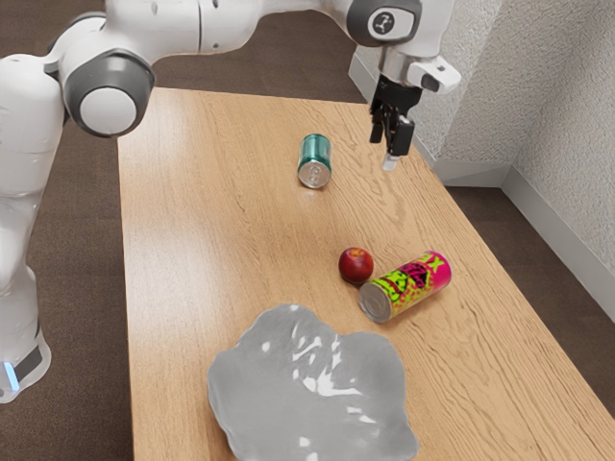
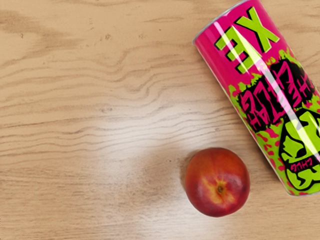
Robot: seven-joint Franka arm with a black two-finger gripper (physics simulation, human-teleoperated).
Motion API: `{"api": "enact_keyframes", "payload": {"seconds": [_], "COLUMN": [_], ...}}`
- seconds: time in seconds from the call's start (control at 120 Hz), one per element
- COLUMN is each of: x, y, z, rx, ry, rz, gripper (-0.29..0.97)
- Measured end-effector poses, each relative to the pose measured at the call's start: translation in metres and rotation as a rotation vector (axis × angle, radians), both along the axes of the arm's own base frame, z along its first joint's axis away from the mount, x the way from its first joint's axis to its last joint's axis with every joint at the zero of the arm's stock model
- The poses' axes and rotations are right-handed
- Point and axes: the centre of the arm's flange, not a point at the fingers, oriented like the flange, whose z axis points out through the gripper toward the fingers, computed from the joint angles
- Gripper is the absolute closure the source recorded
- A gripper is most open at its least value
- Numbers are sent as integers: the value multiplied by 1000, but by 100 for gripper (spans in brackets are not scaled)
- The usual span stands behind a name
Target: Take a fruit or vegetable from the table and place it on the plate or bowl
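- One round red-and-yellow nectarine-like fruit (image 1: 356,264) sits on the light wooden table (image 1: 221,221), at about one o'clock from the crumpled grey plate (image 1: 307,389) in the exterior view, apart from its rim.
- Just beside the fruit, at four o'clock, a pink-and-lime drink can (image 1: 405,285) lies on its side. The wrist view shows a narrow gap between them, so that side looks tight for a grasp.
- A teal metal can (image 1: 314,159) also lies on its side, well apart at eleven o'clock from the fruit.
- The black two-finger gripper (image 1: 392,144) hangs high over the table, at one o'clock from the fruit. It carries nothing, and I cannot tell whether it is clenched or released.
- Its camera looks down on the fruit, which suggests an approach not yet begun.
- The plate is empty.
- The tabletop is glossy with strong grain. Textured pale walls (image 1: 567,96) meet brown carpet (image 1: 82,307).
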Motion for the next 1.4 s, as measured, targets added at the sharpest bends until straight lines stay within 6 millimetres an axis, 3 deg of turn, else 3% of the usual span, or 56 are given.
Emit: {"api": "enact_keyframes", "payload": {"seconds": [0.2,0.283,0.35,0.383,0.508,0.642,0.725,0.883,1.017,1.125,1.267,1.4], "x": [3,0,-21,-29,-79,-91,-88,-68,-70,-75,-76,-72], "y": [3,29,32,28,26,29,11,-48,-94,-121,-132,-112], "z": [-2,-3,30,33,-19,-53,-57,-74,-76,-76,-76,-77], "rx": [-4,-62,-69,-65,-52,-1,20,40,44,46,49,47], "ry": [-3,-3,-39,-25,100,136,126,122,114,108,105,106], "rz": [-3,40,39,30,21,16,-22,-133,-218,-268,-293,-262], "gripper": [0,0,0,0,0,0,0,0,0,0,0,0]}}
